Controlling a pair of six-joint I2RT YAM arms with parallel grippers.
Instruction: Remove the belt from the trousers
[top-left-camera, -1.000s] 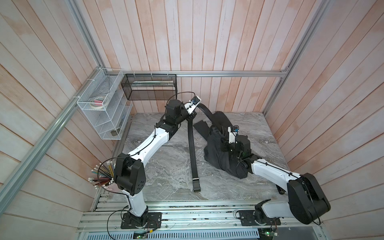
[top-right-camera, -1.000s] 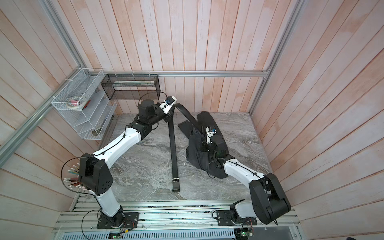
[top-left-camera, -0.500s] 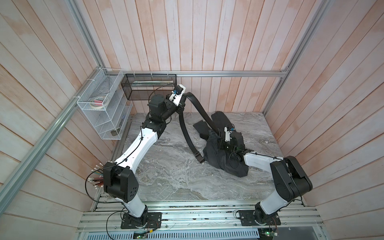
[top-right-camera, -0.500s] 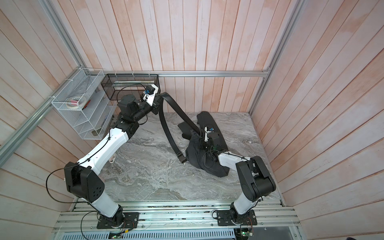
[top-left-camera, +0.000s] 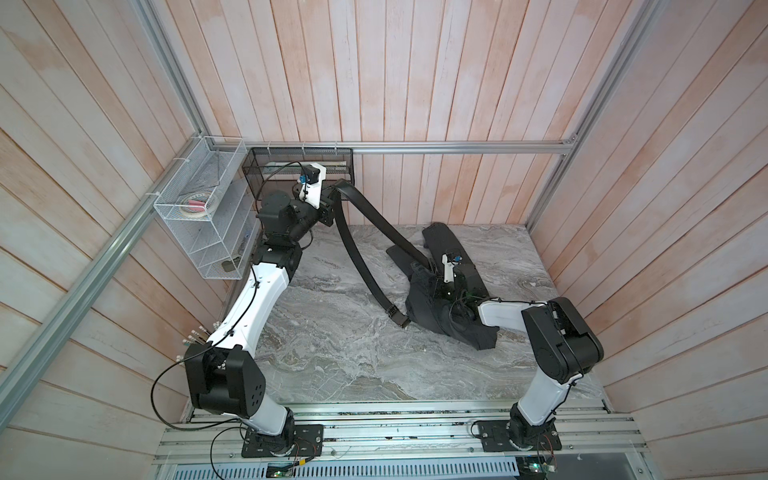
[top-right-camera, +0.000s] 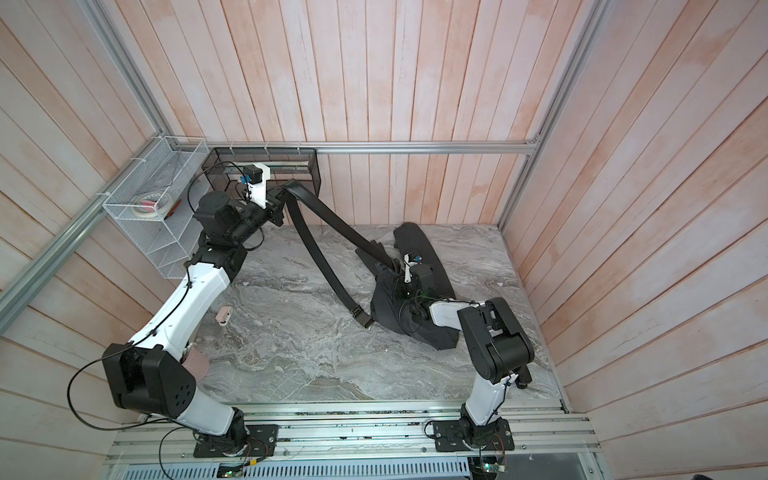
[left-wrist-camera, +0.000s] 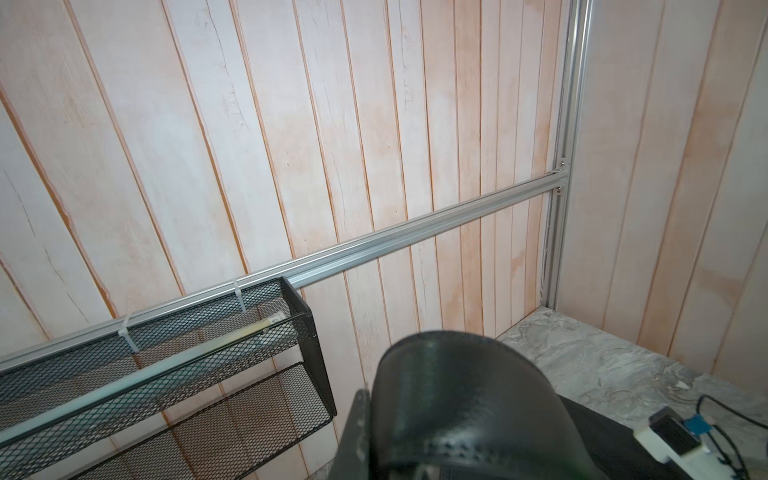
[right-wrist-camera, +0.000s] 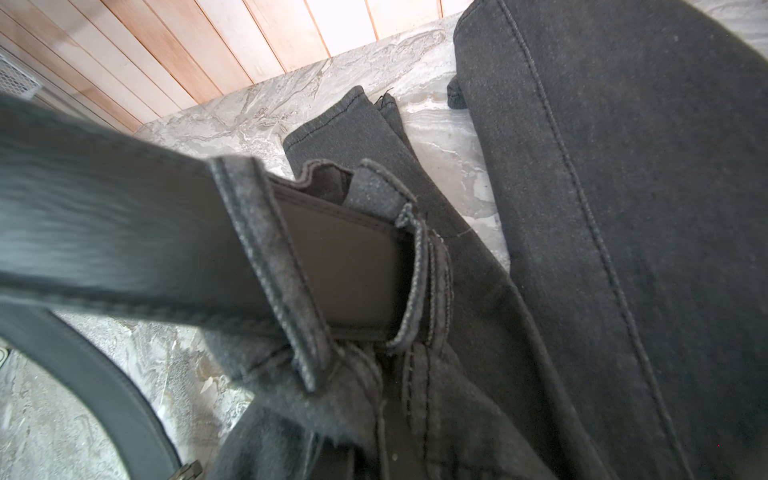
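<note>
Your left gripper is clamped on the belt mid-strap. The mesh basket sits just behind it, so pulling further back risks a hit. Below the gripper, the buckle end hangs to the table. Further out, the strap is threaded through a loop on the trousers. The right gripper is closed and pressed into the waist, but I can't tell if it pinches cloth. If it slips, the trousers drag along.

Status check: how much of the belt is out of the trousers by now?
Done: most of the belt is out; its buckle end lies free on the table. In hand: the left gripper holds the strap raised high, while the right gripper bears on the trousers. Remaining: the tail sits in a belt loop.
</note>
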